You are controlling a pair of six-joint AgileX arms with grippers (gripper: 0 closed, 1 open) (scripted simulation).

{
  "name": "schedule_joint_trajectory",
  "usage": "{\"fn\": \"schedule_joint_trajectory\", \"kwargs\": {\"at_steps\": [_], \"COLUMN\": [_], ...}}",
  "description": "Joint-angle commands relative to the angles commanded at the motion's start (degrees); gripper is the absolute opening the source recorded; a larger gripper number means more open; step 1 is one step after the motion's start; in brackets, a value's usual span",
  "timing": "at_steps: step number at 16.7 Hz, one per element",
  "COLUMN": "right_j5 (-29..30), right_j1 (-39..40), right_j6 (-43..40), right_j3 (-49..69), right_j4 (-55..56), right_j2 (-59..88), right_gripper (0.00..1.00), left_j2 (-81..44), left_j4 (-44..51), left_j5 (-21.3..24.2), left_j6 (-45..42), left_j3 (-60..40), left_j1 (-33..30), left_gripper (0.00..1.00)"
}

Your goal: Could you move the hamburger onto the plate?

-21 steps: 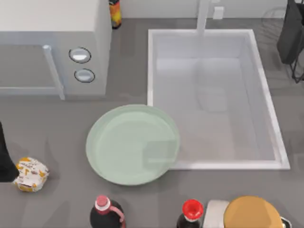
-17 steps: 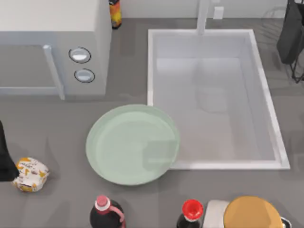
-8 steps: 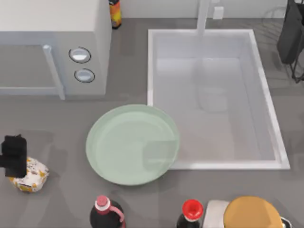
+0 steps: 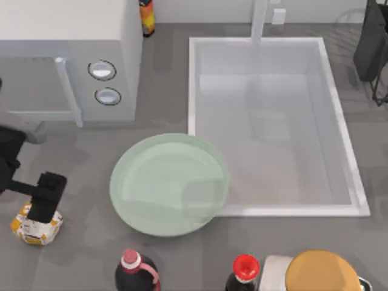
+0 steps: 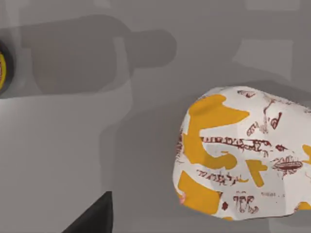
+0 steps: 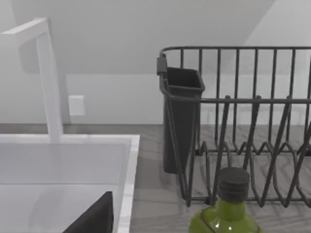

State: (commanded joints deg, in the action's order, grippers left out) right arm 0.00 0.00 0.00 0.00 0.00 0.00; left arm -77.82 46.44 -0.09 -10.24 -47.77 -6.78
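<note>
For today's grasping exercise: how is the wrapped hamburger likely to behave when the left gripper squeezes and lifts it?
The hamburger looks wrapped in creased printed paper, so it will probably give under a squeeze and the wrap may slip. It is small beside the plate, so likely light. Its rounded shape might let it roll if the left gripper, above it, nudges it.

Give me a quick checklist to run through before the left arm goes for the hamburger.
1. Left hand above the hamburger: ok, it overlaps its upper edge in the top view.
2. Hamburger resting on the counter, left of the plate: ok.
3. Left hand open: cannot tell.
4. Plate bare to receive it: ok.
5. Path to the plate clear of the pink-capped bottle: ok, the bottle stands nearer the front edge.
</note>
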Motion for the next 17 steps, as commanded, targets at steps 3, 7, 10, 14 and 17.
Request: {"fn": "schedule_joint_trajectory", "kwargs": {"at_steps": [3, 7, 10, 14, 17], "right_j5": [0.0, 0.0, 0.0, 0.0, 0.0], "right_j1": [0.0, 0.0, 0.0, 0.0, 0.0], "right_j6": [0.0, 0.0, 0.0, 0.0, 0.0], "right_j3": [0.0, 0.0, 0.0, 0.0, 0.0], "right_j4": [0.0, 0.0, 0.0, 0.0, 0.0], "right_j2": [0.0, 0.0, 0.0, 0.0, 0.0], "right_gripper": [1.0, 1.0, 1.0, 1.0, 1.0], "left_j2": [-9.4, -13.5, -13.5, -14.65, -18.3], "left_j4": [5.39, 7.89, 7.89, 5.47, -2.0], "left_j5": [-0.01, -0.01, -0.01, -0.02, -0.01], "left_j6": [-1.19, -1.74, -1.74, -1.84, -1.95], "left_j3": [-5.54, -8.11, -8.11, -6.64, -3.33], "left_j1": [-0.79, -1.15, -1.15, -0.98, -1.01], "left_gripper": [1.0, 1.0, 1.0, 1.0, 1.0]}}
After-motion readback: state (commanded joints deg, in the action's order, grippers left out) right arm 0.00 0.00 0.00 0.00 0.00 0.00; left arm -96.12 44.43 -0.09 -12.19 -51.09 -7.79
